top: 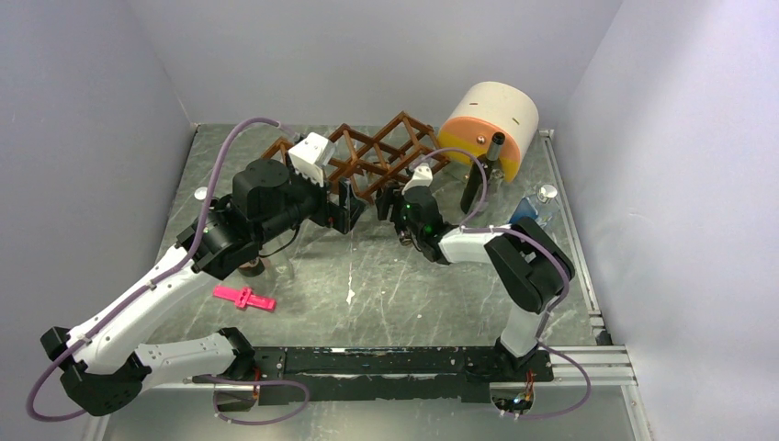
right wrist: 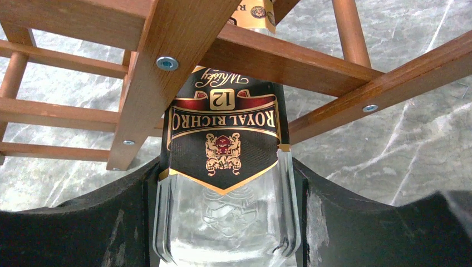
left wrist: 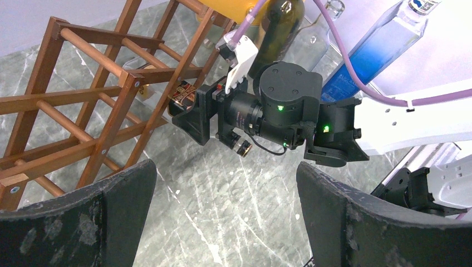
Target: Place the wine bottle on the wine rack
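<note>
Marble tabletop (top: 386,294); bottle (right wrist: 222,133) in right pincer (right wrist: 222,183)

Smooth wooden wine rack (right wrist: 149,83), clear glass wine bottle (right wrist: 225,225), glossy paper label (right wrist: 222,142)

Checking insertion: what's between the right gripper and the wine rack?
Only the wine bottle, held by the right gripper, its label under the wine rack slats; right wrist view.
</note>
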`<state>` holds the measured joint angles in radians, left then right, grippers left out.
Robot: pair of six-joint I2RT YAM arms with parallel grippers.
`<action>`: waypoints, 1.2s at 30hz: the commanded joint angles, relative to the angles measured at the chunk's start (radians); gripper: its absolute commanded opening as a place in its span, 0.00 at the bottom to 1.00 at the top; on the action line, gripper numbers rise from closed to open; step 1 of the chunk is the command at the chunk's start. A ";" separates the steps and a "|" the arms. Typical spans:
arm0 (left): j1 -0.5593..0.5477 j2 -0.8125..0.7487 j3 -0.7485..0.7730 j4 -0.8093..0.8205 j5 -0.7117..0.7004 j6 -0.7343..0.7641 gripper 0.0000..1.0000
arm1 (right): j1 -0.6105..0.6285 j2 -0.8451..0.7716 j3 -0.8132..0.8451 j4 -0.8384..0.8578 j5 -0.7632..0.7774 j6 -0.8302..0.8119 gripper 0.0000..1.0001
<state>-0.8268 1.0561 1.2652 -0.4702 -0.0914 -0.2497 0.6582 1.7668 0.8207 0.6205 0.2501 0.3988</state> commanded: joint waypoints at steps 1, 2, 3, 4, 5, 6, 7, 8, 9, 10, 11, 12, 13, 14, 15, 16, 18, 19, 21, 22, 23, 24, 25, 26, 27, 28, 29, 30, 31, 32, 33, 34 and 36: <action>0.003 -0.022 0.014 -0.016 -0.016 0.011 1.00 | 0.002 0.001 0.065 0.234 0.002 0.021 0.00; 0.002 -0.025 0.014 -0.016 -0.016 0.010 1.00 | 0.002 0.005 0.064 0.245 -0.002 0.020 0.00; 0.003 -0.026 0.013 -0.016 -0.016 0.010 0.99 | 0.002 0.010 0.065 0.251 -0.004 0.021 0.00; 0.003 -0.026 0.012 -0.016 -0.016 0.009 1.00 | 0.001 0.015 0.068 0.253 -0.006 0.026 0.00; 0.003 -0.027 0.012 -0.015 -0.015 0.009 1.00 | 0.000 0.021 0.075 0.248 -0.012 0.028 0.01; 0.002 -0.027 0.013 -0.015 -0.013 0.008 1.00 | -0.002 0.028 0.087 0.235 -0.016 0.030 0.04; 0.003 -0.026 0.013 -0.016 -0.012 0.009 0.99 | -0.003 0.034 0.101 0.220 -0.017 0.037 0.09; 0.003 -0.026 0.014 -0.017 -0.013 0.008 1.00 | -0.005 0.039 0.108 0.206 -0.017 0.045 0.17; 0.003 -0.028 0.015 -0.018 -0.012 0.007 1.00 | -0.006 0.043 0.115 0.193 -0.015 0.051 0.26; 0.003 -0.029 0.016 -0.019 -0.011 0.007 1.00 | -0.006 0.045 0.120 0.177 -0.010 0.056 0.36; 0.003 -0.029 0.015 -0.019 -0.010 0.006 1.00 | -0.007 0.046 0.124 0.162 -0.004 0.061 0.44; 0.003 -0.031 0.014 -0.019 -0.010 0.006 1.00 | -0.007 0.046 0.127 0.147 0.004 0.064 0.53; 0.002 -0.032 0.013 -0.020 -0.010 0.004 1.00 | -0.008 0.043 0.129 0.135 0.014 0.068 0.59; 0.002 -0.034 0.011 -0.017 -0.010 0.004 1.00 | -0.009 0.040 0.127 0.127 0.022 0.070 0.64; 0.002 -0.035 0.010 -0.016 -0.009 0.004 1.00 | -0.008 0.036 0.124 0.120 0.028 0.069 0.68; 0.003 -0.036 0.010 -0.016 -0.009 0.003 0.99 | -0.007 0.031 0.122 0.113 0.038 0.066 0.70; 0.003 -0.037 0.010 -0.016 -0.011 0.004 1.00 | -0.008 0.021 0.119 0.096 0.057 0.059 0.76; 0.003 -0.037 0.010 -0.016 -0.011 0.004 1.00 | -0.009 0.017 0.119 0.084 0.065 0.056 0.79; 0.003 -0.037 0.010 -0.016 -0.013 0.006 1.00 | -0.009 0.012 0.122 0.060 0.078 0.046 0.85; 0.003 -0.035 0.010 -0.017 -0.014 0.007 1.00 | -0.008 0.010 0.123 0.052 0.083 0.041 0.87; 0.002 -0.035 0.010 -0.018 -0.017 0.008 1.00 | -0.008 0.008 0.123 0.043 0.088 0.037 0.89; 0.003 -0.036 0.010 -0.019 -0.018 0.009 1.00 | -0.009 0.007 0.123 0.036 0.089 0.031 0.90; 0.003 -0.036 0.010 -0.020 -0.019 0.009 0.99 | -0.009 0.004 0.121 0.033 0.087 0.029 0.92; 0.003 -0.037 0.011 -0.021 -0.020 0.008 1.00 | -0.009 -0.001 0.119 0.026 0.084 0.025 0.93; 0.003 -0.037 0.011 -0.022 -0.021 0.009 1.00 | -0.009 -0.010 0.117 0.018 0.078 0.023 0.94; 0.003 -0.038 0.012 -0.022 -0.022 0.009 1.00 | -0.009 -0.020 0.116 0.004 0.070 0.022 0.94; 0.003 -0.041 0.012 -0.023 -0.022 0.009 1.00 | -0.008 -0.033 0.117 -0.019 0.064 0.021 0.95; 0.003 -0.043 0.011 -0.023 -0.023 0.009 1.00 | -0.008 -0.049 0.121 -0.062 0.052 0.021 0.95; 0.003 -0.046 0.009 -0.023 -0.025 0.009 0.99 | -0.008 -0.069 0.126 -0.098 0.045 0.019 0.96; 0.002 -0.049 0.008 -0.022 -0.027 0.010 1.00 | -0.009 -0.087 0.133 -0.146 0.037 0.020 0.96; 0.003 -0.052 0.006 -0.021 -0.030 0.010 1.00 | -0.008 -0.105 0.140 -0.198 0.029 0.022 0.96; 0.003 -0.054 0.004 -0.020 -0.032 0.010 1.00 | -0.009 -0.121 0.147 -0.247 0.018 0.022 0.96; 0.003 -0.057 0.000 -0.014 -0.033 0.012 0.99 | -0.008 -0.146 0.172 -0.364 0.001 0.024 0.96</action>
<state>-0.8268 1.0245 1.2652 -0.4854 -0.1078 -0.2497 0.6495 1.6928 0.9367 0.4488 0.2806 0.4259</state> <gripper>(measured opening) 0.996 0.958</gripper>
